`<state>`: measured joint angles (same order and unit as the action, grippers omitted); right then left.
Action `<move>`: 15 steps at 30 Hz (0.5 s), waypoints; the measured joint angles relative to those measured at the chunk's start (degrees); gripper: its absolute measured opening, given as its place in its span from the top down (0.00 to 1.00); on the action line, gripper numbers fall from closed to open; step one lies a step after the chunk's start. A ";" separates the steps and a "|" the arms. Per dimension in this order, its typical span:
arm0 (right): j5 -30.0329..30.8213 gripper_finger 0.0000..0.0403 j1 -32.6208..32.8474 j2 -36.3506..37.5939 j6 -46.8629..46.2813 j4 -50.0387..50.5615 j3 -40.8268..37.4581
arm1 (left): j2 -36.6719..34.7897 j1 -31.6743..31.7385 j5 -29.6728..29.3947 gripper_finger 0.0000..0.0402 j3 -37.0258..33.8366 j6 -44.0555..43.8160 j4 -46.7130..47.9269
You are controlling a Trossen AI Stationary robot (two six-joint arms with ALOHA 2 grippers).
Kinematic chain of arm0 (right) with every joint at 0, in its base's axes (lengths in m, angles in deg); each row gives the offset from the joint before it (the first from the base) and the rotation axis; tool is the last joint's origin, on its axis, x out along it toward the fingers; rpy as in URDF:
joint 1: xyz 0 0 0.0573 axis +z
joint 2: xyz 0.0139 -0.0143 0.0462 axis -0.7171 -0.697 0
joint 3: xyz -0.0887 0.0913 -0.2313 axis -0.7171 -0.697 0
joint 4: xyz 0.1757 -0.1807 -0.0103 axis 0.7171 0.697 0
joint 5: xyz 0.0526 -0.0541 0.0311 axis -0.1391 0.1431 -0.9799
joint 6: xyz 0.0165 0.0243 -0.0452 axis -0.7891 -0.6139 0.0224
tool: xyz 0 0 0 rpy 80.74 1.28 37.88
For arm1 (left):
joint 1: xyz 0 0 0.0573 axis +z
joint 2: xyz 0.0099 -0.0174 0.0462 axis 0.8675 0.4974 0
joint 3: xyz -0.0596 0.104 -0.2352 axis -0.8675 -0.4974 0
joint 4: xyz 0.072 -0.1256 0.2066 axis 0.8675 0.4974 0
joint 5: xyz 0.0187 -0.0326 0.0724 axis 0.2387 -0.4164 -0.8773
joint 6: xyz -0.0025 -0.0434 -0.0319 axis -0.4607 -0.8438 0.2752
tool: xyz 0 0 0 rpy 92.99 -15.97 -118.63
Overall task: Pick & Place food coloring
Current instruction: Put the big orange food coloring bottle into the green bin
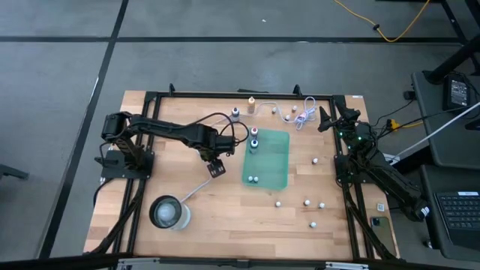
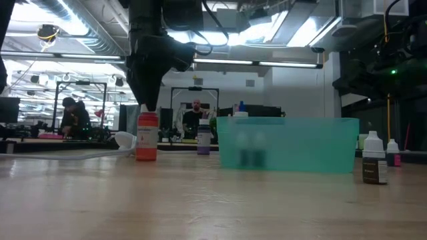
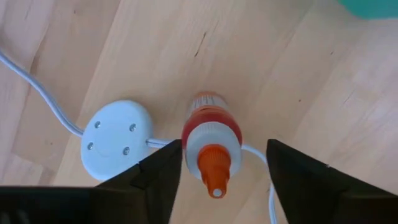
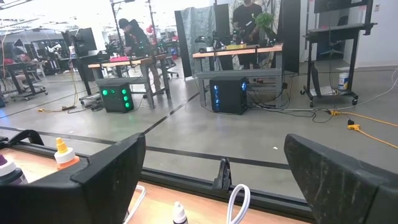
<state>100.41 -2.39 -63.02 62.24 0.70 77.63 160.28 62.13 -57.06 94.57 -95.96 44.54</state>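
My left gripper [image 3: 224, 168] is open and hangs over a small red food coloring bottle [image 3: 210, 134] with an orange tip. The bottle stands upright on the wood between the two fingers, and no touch shows. In the low view the gripper [image 2: 147, 107] sits just above this bottle [image 2: 147, 140]. The high view shows the gripper [image 1: 216, 166] left of the green tray [image 1: 274, 161], which holds several bottles [image 1: 253, 144]. More bottles [image 1: 306, 202] stand scattered on the table's right. My right gripper [image 4: 214, 180] is open, parked at the far right [image 1: 326, 120].
A round pale puck [image 3: 116, 140] on a white cable [image 3: 37, 87] lies right beside the red bottle. A round white object with a dark rim stands near the left front. Further bottles [image 1: 235, 112] and a coiled cable [image 1: 304, 112] are at the far edge.
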 joint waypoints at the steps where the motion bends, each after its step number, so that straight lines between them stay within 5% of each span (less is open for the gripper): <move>1: 0.00 0.05 0.01 0.00 0.01 0.00 0.00 | 0.00 0.00 -0.17 0.48 0.00 -0.02 0.00; 10: 0.00 0.05 0.01 0.00 0.01 0.00 0.00 | -0.76 0.02 -2.05 0.71 0.00 0.70 0.10; 15: 0.00 0.05 -0.01 0.00 0.01 0.00 0.00 | -2.75 0.02 -2.38 0.72 -0.13 0.95 0.29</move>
<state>100.41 -2.39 -63.02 62.25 0.70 77.63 157.52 62.15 -59.45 94.44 -95.01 44.83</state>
